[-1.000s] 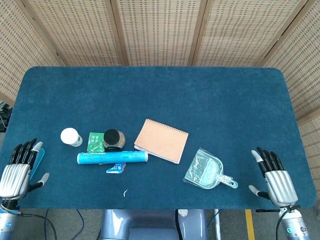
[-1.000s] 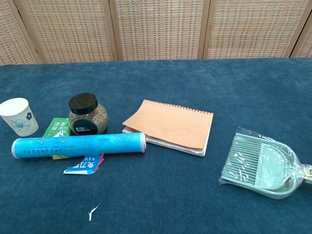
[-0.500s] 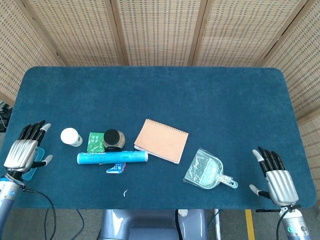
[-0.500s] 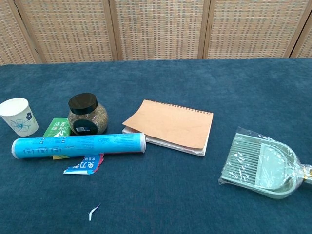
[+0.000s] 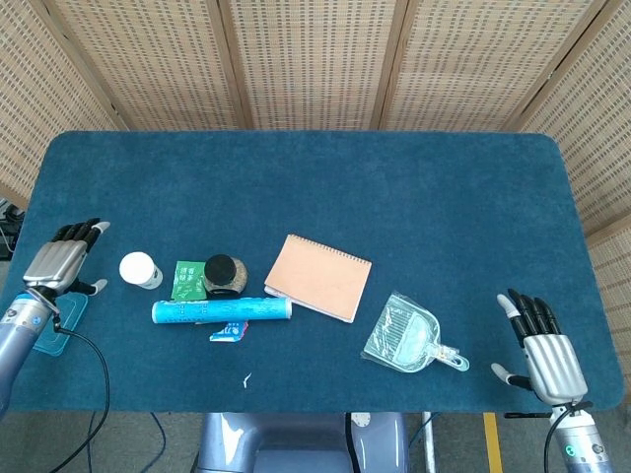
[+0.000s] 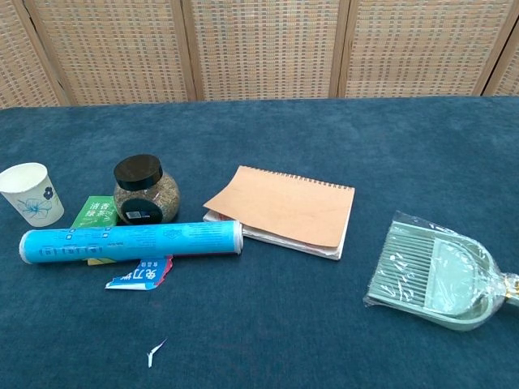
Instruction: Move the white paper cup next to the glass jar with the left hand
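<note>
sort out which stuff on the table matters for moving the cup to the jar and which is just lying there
Job: white paper cup, glass jar, left hand.

Lying about: blue roll, green packet, notebook, plastic dustpan, right hand, resting idle.

White paper cup point(image 6: 30, 193) with blue flower print, black-lidded glass jar point(image 6: 145, 190), blue table point(image 6: 324, 138).
</note>
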You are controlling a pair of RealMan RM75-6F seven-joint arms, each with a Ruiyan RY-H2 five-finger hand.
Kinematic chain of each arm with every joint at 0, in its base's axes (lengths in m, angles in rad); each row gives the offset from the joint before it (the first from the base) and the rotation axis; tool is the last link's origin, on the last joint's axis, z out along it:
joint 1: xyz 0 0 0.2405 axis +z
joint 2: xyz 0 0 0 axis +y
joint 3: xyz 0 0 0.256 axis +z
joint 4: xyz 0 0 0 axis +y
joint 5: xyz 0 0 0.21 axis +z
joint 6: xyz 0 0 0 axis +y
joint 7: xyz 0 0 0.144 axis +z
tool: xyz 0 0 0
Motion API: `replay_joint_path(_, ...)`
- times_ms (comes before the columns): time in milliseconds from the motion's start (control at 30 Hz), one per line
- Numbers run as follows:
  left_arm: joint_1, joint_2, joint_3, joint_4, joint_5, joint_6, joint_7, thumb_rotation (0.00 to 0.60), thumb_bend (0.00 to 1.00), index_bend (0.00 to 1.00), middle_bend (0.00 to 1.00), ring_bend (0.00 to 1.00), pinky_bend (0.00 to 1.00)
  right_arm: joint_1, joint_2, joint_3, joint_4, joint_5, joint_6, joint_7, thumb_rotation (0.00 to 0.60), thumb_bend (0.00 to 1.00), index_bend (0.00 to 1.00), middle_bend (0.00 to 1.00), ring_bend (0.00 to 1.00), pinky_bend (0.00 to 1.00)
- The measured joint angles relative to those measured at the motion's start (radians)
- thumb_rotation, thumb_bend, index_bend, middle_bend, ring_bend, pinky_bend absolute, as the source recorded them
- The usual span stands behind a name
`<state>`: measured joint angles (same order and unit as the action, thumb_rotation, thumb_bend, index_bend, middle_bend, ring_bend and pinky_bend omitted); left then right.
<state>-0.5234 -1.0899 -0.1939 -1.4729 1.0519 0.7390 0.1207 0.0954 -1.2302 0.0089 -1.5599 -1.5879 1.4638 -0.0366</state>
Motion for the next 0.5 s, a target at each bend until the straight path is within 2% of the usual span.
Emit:
replay_joint_path(267,-0.078,-0.056,0.023,0.053,-0.103,-0.074,0.078,0.6,0.3,0.0,0.0,0.0,0.0,0.006,-0.003,0.005,0.007,0.013,-0.013,-0.001,0.6,0.01,0.0,0.0,0.0,0.0)
replay_joint_path(500,-0.119,-0.081,0.05,0.058,-0.155,-0.087,0.126,0.6,0.3,0.01,0.0,0.0,0.0,0.007,-0.003,0.006,0.008,0.016,-0.015,0.003,0.6,0.0,0.0,0.0,0.0,0.0)
